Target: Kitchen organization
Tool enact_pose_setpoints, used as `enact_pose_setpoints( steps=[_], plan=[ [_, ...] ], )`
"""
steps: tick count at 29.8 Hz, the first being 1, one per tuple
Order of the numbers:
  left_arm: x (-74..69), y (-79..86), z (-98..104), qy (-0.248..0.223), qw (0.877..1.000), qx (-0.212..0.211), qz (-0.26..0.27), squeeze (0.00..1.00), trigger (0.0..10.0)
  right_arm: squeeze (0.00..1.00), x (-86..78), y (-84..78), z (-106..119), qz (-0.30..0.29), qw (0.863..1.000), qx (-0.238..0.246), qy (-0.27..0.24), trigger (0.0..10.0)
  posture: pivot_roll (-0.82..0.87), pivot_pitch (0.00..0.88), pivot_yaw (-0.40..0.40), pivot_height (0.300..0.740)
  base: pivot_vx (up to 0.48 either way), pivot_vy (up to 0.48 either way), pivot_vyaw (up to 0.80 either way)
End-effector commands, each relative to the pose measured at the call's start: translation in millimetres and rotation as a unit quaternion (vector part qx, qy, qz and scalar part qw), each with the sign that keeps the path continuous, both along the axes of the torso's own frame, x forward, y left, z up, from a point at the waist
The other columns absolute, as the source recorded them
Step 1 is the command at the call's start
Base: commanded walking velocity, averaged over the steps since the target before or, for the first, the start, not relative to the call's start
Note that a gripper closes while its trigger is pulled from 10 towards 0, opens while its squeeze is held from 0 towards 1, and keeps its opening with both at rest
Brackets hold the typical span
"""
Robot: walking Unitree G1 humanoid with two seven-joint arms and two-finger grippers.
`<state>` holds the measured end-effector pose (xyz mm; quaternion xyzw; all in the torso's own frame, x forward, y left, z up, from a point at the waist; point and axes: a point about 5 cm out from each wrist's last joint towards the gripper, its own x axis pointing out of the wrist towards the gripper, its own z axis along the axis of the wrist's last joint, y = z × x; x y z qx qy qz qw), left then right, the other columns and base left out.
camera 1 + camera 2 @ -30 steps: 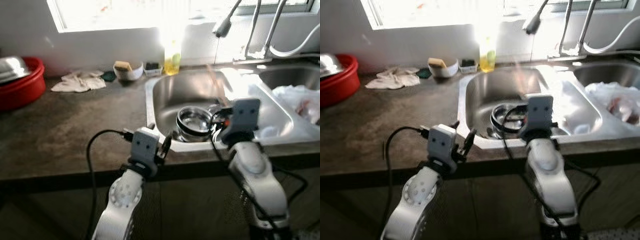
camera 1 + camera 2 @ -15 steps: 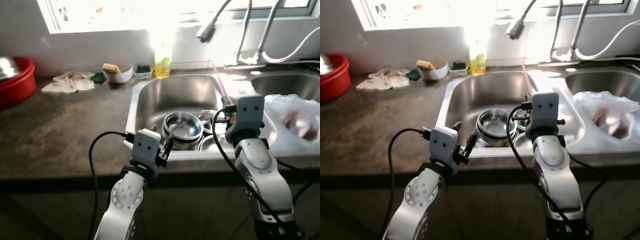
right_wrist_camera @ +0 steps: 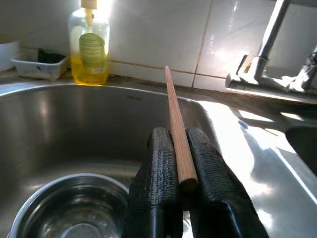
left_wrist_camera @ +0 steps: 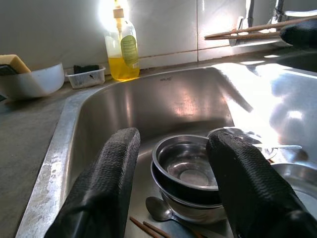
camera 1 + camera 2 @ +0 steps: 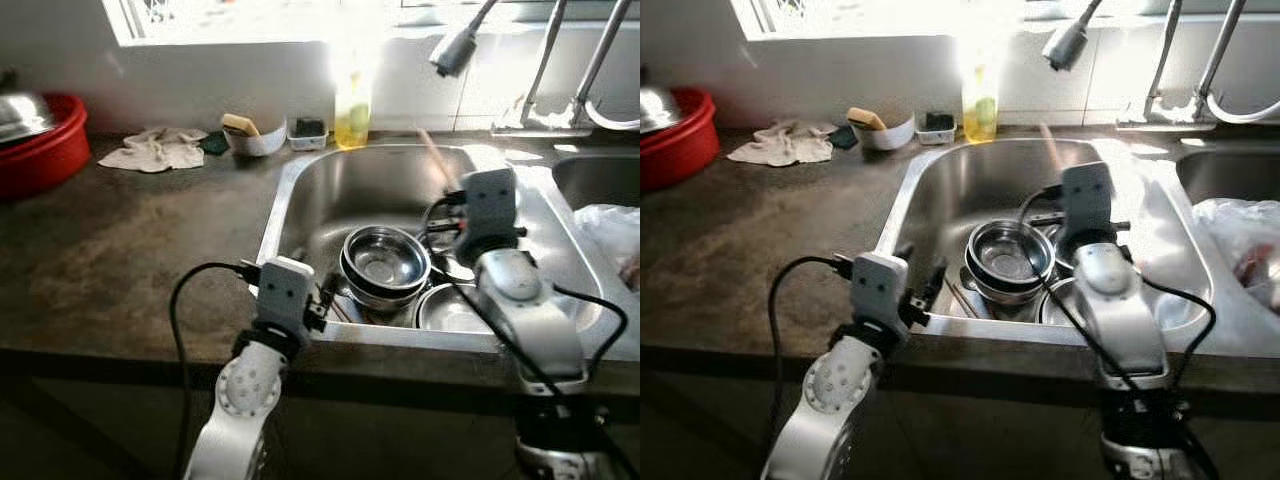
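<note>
Stacked steel bowls (image 5: 385,262) sit in the left sink basin (image 5: 330,190), with another steel bowl (image 5: 450,305) beside them. A spoon (image 4: 161,210) and loose chopsticks (image 4: 148,228) lie on the sink floor in front of the stack. My right gripper (image 3: 179,136) hovers over the basin behind the bowls, shut on wooden chopsticks (image 3: 174,114) that point toward the back wall, left of the faucet. My left gripper (image 4: 171,183) is open at the sink's front rim, its fingers (image 5: 325,290) aimed at the stacked bowls with nothing between them.
A yellow soap bottle (image 5: 350,110), a small tray (image 5: 308,132) and a white bowl with a sponge (image 5: 255,135) stand behind the sink. A cloth (image 5: 155,150) and a red basin (image 5: 40,150) are on the counter at left. A faucet sprayer (image 5: 455,50) hangs overhead. A plastic bag (image 5: 615,225) fills the right basin.
The camera has shifted and now looks deeper into the sink. The right gripper still holds the chopsticks over the basin, and the left stays open at the front rim.
</note>
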<state>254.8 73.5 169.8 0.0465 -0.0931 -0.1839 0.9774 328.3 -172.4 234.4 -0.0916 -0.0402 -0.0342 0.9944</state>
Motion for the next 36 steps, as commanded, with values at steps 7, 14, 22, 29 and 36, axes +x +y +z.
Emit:
enact_pose_setpoints(
  steps=[7, 14, 22, 29, 36],
  plan=[
    [-4.0, 2.1, -0.4, 0.005, 1.000, 0.000, 0.003, 0.00, 10.0, 0.00, 18.1, -16.1, -9.6, -0.014, 0.996, -0.024, 0.084, 10.0, 0.03, 0.091, -0.010, 0.740, 0.000, 0.000, 0.00],
    [-8.7, -0.3, -1.3, 0.006, 1.000, 0.004, -0.009, 0.00, 10.0, 0.00, 41.7, -32.7, -26.8, -0.015, 0.984, -0.021, 0.174, 10.0, 0.04, 0.103, -0.014, 0.740, 0.000, 0.000, 0.00],
    [-11.5, 0.5, -1.1, 0.008, 1.000, 0.005, -0.007, 0.00, 10.0, 0.00, 53.3, -27.0, -44.6, 0.006, 0.974, -0.025, 0.227, 10.0, 0.06, 0.103, -0.021, 0.740, 0.000, 0.000, 0.00],
    [-11.3, 2.2, -1.0, 0.010, 1.000, 0.006, -0.005, 0.00, 10.0, 1.00, 58.3, -28.4, -45.8, 0.003, 0.973, -0.016, 0.229, 10.0, 0.06, 0.099, -0.018, 0.740, 0.000, 0.000, 0.00],
    [-9.0, 1.3, 0.4, 0.008, 1.000, 0.006, -0.007, 0.00, 10.0, 0.31, 57.8, -31.9, -39.0, -0.012, 0.980, -0.002, 0.198, 10.0, 0.05, 0.095, -0.011, 0.740, 0.000, 0.000, 0.00]
  ],
)
